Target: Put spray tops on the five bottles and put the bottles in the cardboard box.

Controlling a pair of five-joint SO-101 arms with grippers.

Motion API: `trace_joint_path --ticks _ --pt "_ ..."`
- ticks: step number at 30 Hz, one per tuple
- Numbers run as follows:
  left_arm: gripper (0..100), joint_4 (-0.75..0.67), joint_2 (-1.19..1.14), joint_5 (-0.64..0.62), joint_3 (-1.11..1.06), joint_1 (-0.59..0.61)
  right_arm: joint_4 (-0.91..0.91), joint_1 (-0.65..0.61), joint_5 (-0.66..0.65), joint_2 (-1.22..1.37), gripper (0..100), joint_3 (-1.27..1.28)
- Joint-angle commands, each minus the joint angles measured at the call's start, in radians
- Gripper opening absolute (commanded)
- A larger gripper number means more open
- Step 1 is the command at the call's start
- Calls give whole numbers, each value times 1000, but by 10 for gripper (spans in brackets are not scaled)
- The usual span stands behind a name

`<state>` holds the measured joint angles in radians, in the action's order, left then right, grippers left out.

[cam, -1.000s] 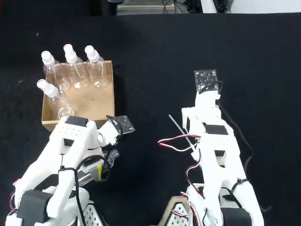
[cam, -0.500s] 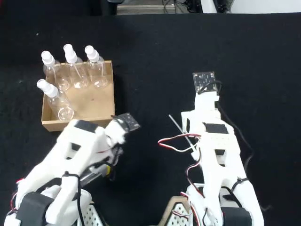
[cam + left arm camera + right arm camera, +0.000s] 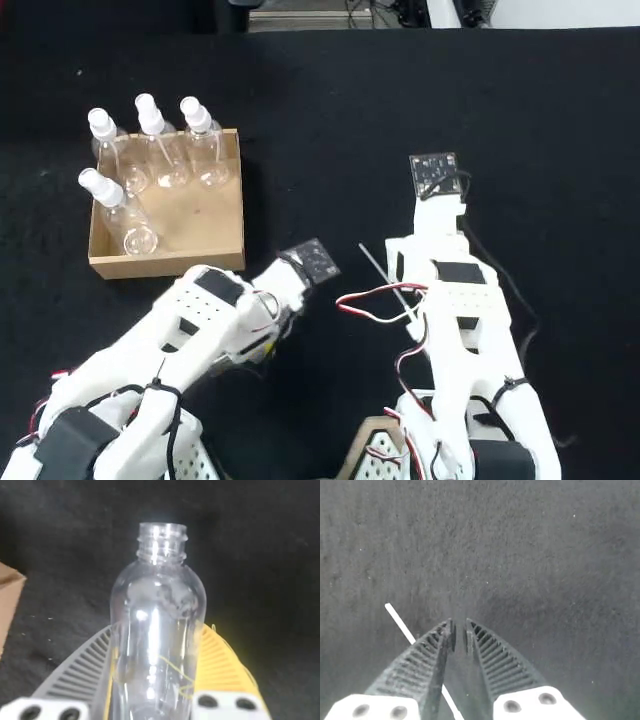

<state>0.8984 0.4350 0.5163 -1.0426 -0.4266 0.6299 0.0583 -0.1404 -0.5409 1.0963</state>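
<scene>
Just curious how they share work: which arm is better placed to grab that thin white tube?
Right. The right gripper sits empty beside the thin white tube; the left gripper is holding the topless bottle.

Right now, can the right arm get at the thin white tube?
Probably yes: the tube lies bare on the cloth, just below the right gripper. Nothing lies between them, but the near-shut jaws must open.

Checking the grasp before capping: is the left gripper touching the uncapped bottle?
Touching. The left wrist view shows the clear bottle sitting between the two ribbed fingers of the left gripper, both pressed against its sides.
</scene>
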Motion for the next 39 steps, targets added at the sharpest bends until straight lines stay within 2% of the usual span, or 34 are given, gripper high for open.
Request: trace_joint_path --ticks 1,6,9,11,13,16,23,31,34,36,38,39 --pt "30 -140 15 -9 -61 54 143 6 -52 1 16 -142" --pt "30 -176 15 -9 -102 51 466 11 -229 1 33 -297" --pt "30 -170 15 -11 -104 53 632 11 -330 1 126 -358" --pt "30 -170 15 -11 -104 54 686 11 -393 -1 187 -354" --pt "30 -170 12 -11 -105 54 712 11 -446 -5 206 -312" --pt "30 -170 8 -11 -105 54 707 11 -489 -8 191 -223" --pt "30 -176 5 -11 -105 54 519 9 -491 -2 191 -50" --pt "30 -172 5 -11 -105 56 390 12 -503 -1 188 64" --pt "30 -172 5 -11 -107 56 374 12 -585 -1 186 90" --pt "30 -176 11 -11 -116 56 376 12 -641 -1 139 102" --pt "30 -176 15 -11 -122 56 377 12 -689 -4 24 104" --pt "30 -176 15 -11 -122 56 379 15 -698 -7 6 102"
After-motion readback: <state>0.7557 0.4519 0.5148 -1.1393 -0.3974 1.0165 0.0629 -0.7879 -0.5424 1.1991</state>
